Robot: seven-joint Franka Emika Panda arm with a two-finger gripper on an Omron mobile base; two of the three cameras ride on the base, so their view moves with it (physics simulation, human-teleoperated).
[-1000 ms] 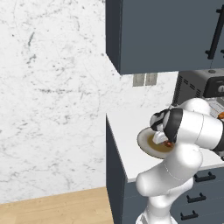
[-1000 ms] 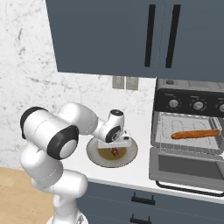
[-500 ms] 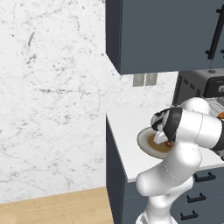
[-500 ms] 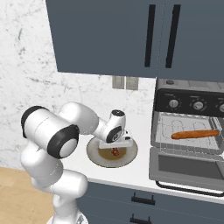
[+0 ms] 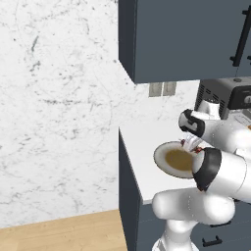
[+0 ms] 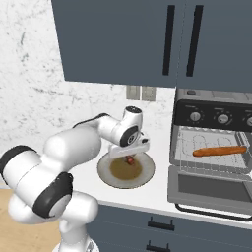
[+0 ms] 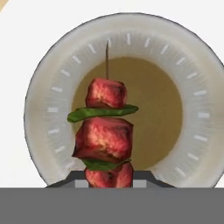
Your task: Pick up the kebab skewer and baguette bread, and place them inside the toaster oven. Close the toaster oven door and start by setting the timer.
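Hand view, nearest first: the gripper (image 7: 108,181) sits at the bottom edge, its two dark finger tips closed on the lowest red chunk of the kebab skewer (image 7: 105,133). The skewer runs straight up the picture from between the jaws: red chunk, green slice, larger red chunk, green slice, red chunk, then the bare stick tip. Behind it lies the dinner plate (image 7: 39,113), pale rim with small tick marks, brown centre. Whether the skewer still touches the plate cannot be told from here.

Right base view: gripper (image 6: 129,158) points down over the plate (image 6: 105,173), a bit of red skewer (image 6: 130,160) showing right under the hand, over the plate's back half. The plate sits on the white counter (image 6: 162,194).

Left base view: plate (image 5: 162,159) near the counter's front edge, hand just behind it, a spot of red skewer (image 5: 197,149) under the wrist.

Farther right in the right base view: the toaster oven (image 6: 212,130), its door (image 6: 210,188) dropped open and lying flat forward. The baguette bread (image 6: 219,150) rests on the wire rack inside, lengthwise across the opening. Well apart from the plate.

Beyond: dark blue wall cupboards (image 6: 147,42) above, marbled white wall (image 5: 59,112) behind.
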